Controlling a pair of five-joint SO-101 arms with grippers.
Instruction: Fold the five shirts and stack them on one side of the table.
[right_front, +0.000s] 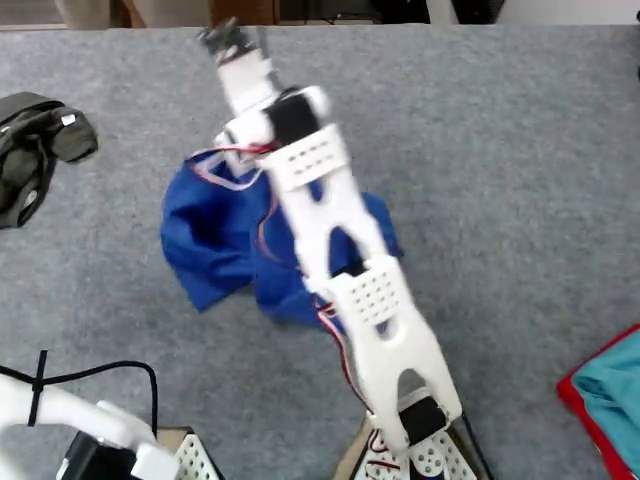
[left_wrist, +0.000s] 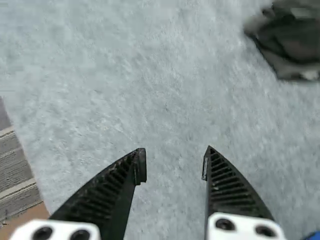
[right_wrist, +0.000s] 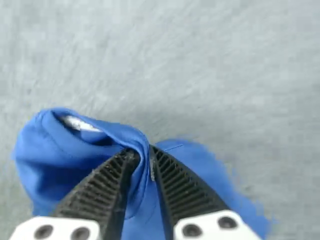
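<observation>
The right arm's (right_front: 340, 250) jaws were closed on a thin ridge of the blue shirt (right_wrist: 60, 160). So slight a pinch could slip, or drag the whole bundle instead of spreading it. The shirt lay crumpled left of the table's (right_front: 500, 150) middle, a pale tag showing. The left arm's (right_front: 90, 425) jaws stood open over bare table.

White plastic right arm (right_front: 375, 295) over the blue shirt (right_front: 210, 240), with rows of tiny holes and thin red and white wires (right_front: 240, 152). White left arm (right_front: 90, 420) with a black cable (right_front: 110, 368). Black, pointy, ridged fingers (right_wrist: 180, 182) on white bases with round screw holes.
</observation>
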